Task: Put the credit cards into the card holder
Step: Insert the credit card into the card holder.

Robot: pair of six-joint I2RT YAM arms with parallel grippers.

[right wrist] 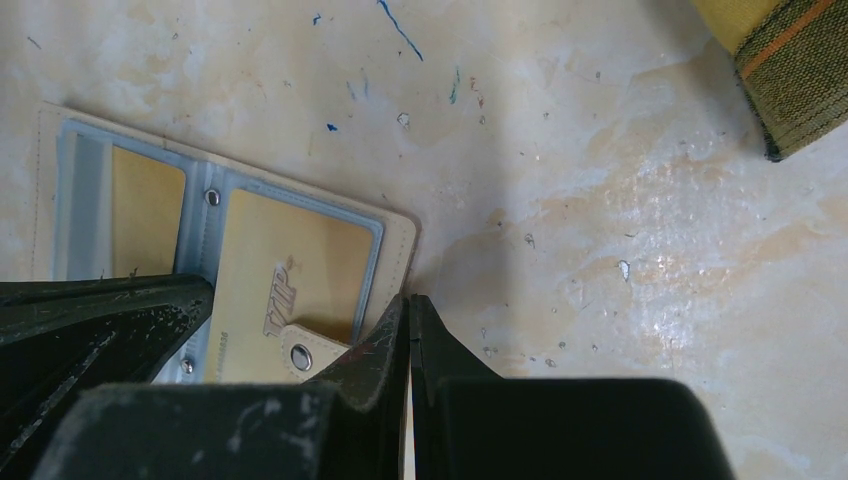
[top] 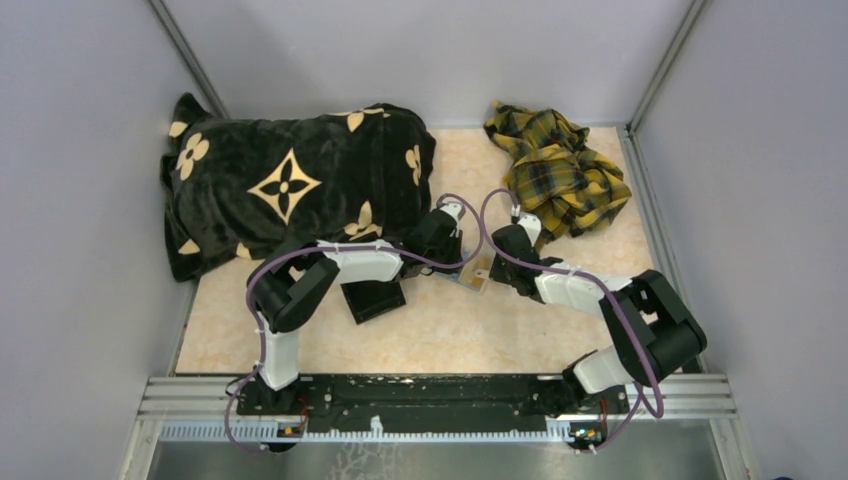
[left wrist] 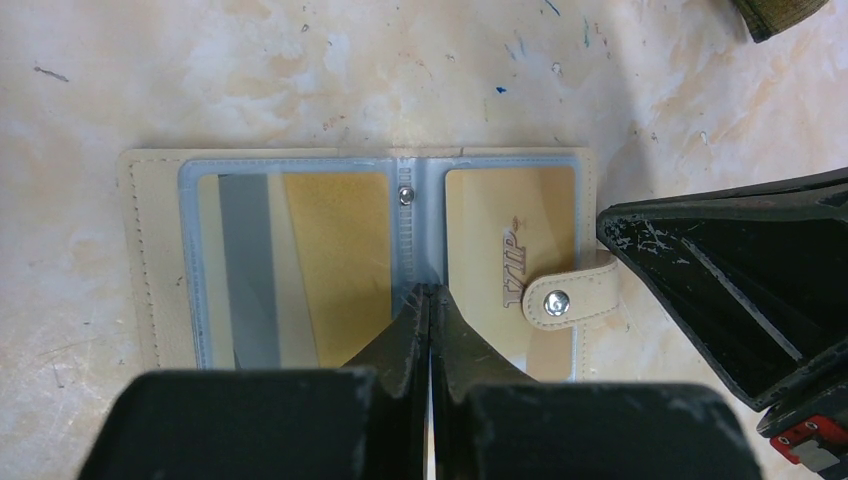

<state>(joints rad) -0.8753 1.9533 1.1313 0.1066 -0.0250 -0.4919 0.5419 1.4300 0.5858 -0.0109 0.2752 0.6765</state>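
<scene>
The opened card holder (left wrist: 408,240) lies flat under the clenched, empty left claw (left wrist: 430,293), with the clenched right claw (right wrist: 408,300) beside its tab (left wrist: 572,298).

The place looks like a robotics lab test cell. Plain grey walls (top: 80,200) box in a marbled beige surface (top: 450,335) flecked with pen marks (right wrist: 400,30). Two cabled robot arms (top: 300,290) are bolted to a metal rail (top: 180,397) at its near edge. A flowered blanket (top: 280,190) and a plaid cloth (top: 560,170) lie on it.

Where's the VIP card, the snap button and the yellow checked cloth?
VIP card (left wrist: 500,205): left wrist view, gold face.
snap button (left wrist: 556,303): left wrist view, metal centre.
yellow checked cloth (top: 560,170): top view, middle of heap.
</scene>
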